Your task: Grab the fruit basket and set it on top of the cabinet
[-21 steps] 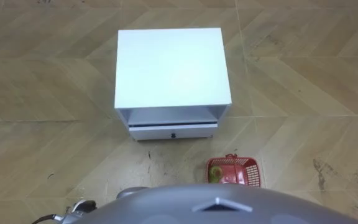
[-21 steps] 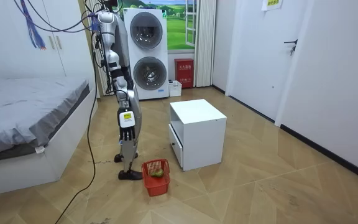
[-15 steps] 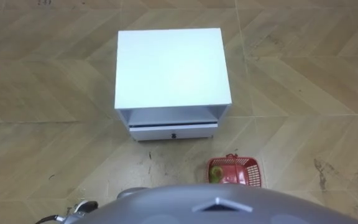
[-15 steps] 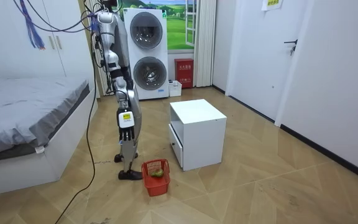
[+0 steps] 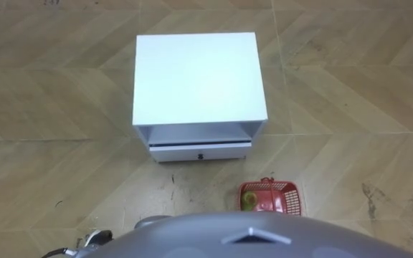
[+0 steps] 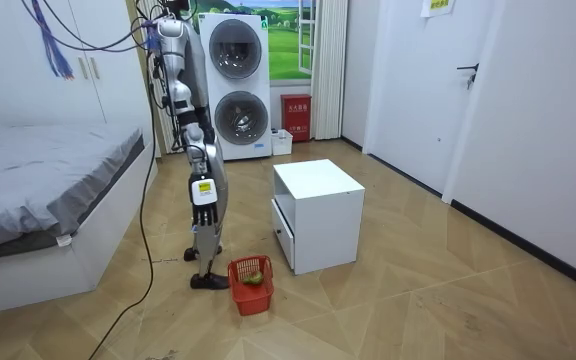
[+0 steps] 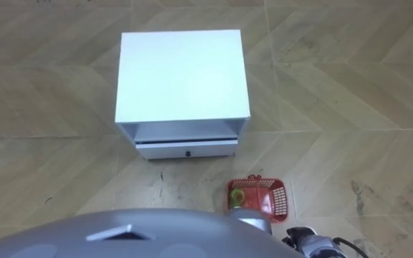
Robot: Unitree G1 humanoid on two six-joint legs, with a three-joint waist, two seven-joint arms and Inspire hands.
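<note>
Room view, left to right: bed point(image 6: 48, 190) along the left wall. Robot stands upright between the bed and the white cabinet point(image 6: 318, 215), facing the cabinet. Its right hand point(image 6: 201, 195) hangs at its side; I cannot tell how the fingers are set. Fruit basket point(image 6: 250, 297), red mesh, sits on the floor just beside the robot's feet, near the cabinet's front corner, held by no hand. Closed door point(image 6: 408, 90) far right.

Eye views: left hand point(image 5: 97, 237) low at the lower left edge, fingers unreadable. Cabinet drawer point(image 5: 199, 151) sits slightly open. Green fruit point(image 5: 247, 203) lies inside the basket, on the robot's right.
</note>
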